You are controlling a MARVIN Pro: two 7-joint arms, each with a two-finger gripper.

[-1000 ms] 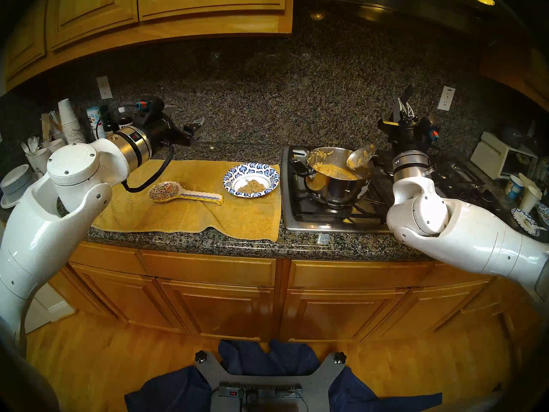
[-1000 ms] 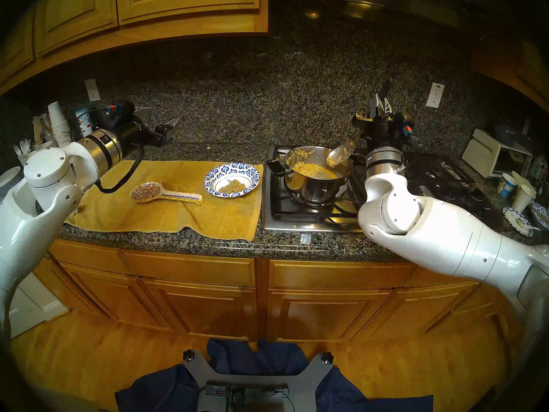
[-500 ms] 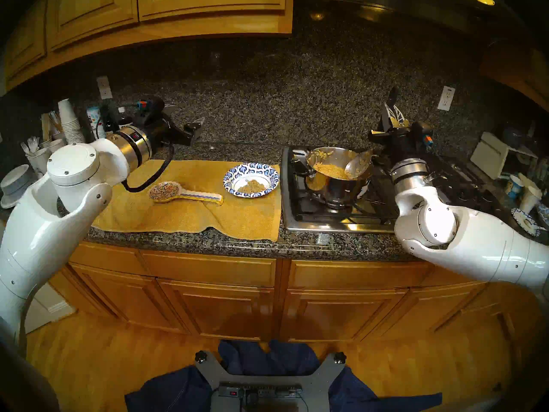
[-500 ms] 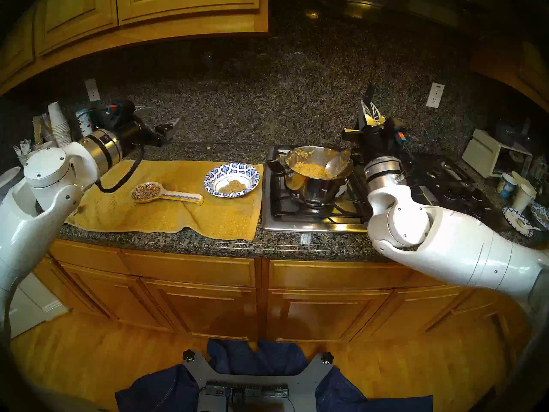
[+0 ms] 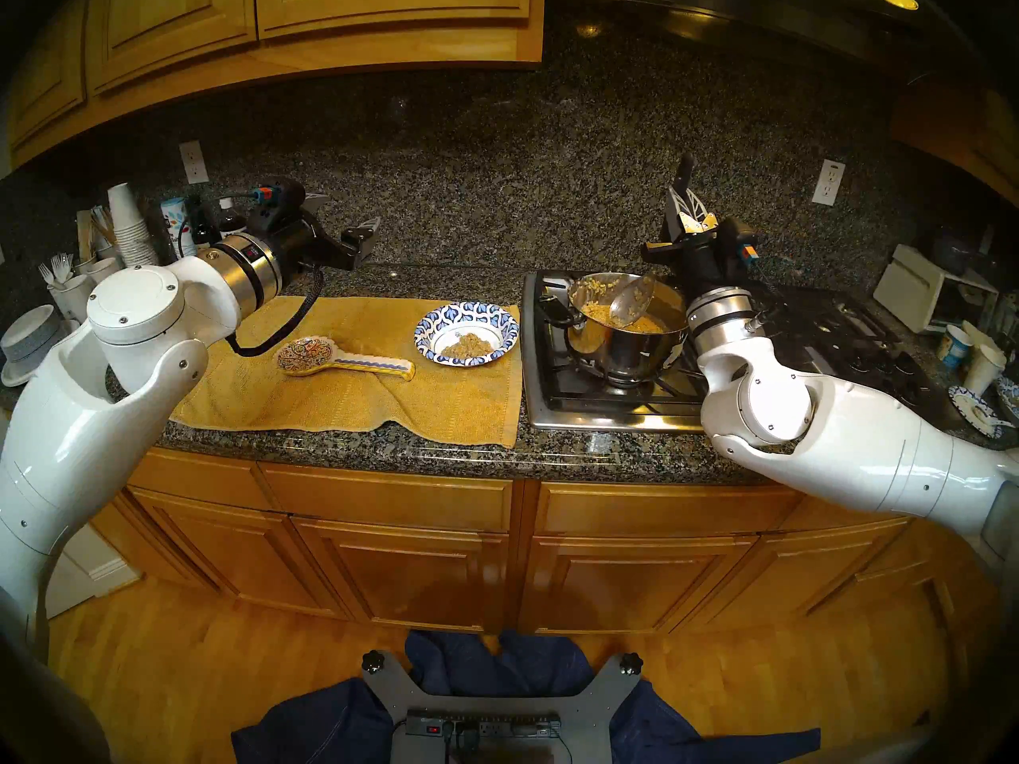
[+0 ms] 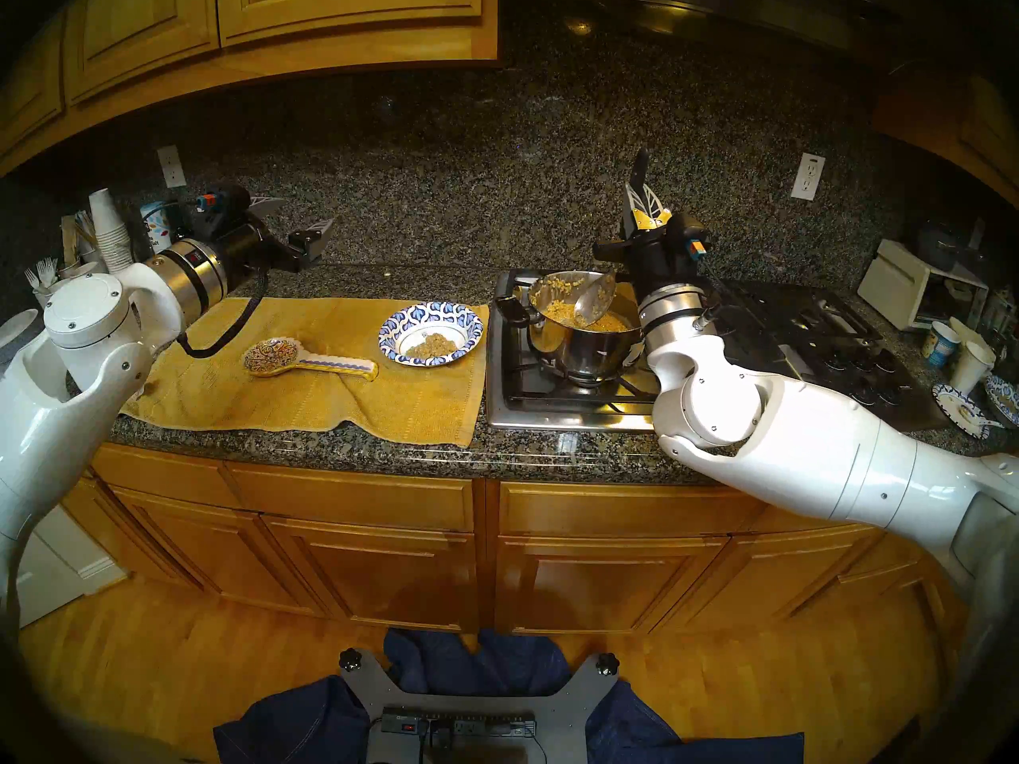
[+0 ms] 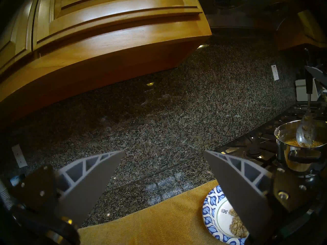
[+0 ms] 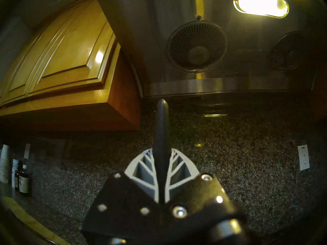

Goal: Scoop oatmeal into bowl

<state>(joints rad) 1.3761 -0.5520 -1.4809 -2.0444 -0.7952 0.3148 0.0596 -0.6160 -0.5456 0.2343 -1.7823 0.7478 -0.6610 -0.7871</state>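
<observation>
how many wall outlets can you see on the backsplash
2. One white outlet is on the granite backsplash at the far left, above the paper cups. The other outlet is at the right, beyond the stove. More may be hidden behind the arms or clutter.

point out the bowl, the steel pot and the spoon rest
bowl (image 5: 504,321): head left view, patterned right rim
steel pot (image 5: 628,355): head left view, shiny front wall
spoon rest (image 5: 306,355): head left view, painted round end

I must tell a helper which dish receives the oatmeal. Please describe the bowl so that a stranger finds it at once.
Find the yellow towel on the counter, left of the stove. The bowl sits at its right end, near the steel pot. Only it has a blue-and-white leaf rim, unlike the painted spoon rest beside it.
</observation>
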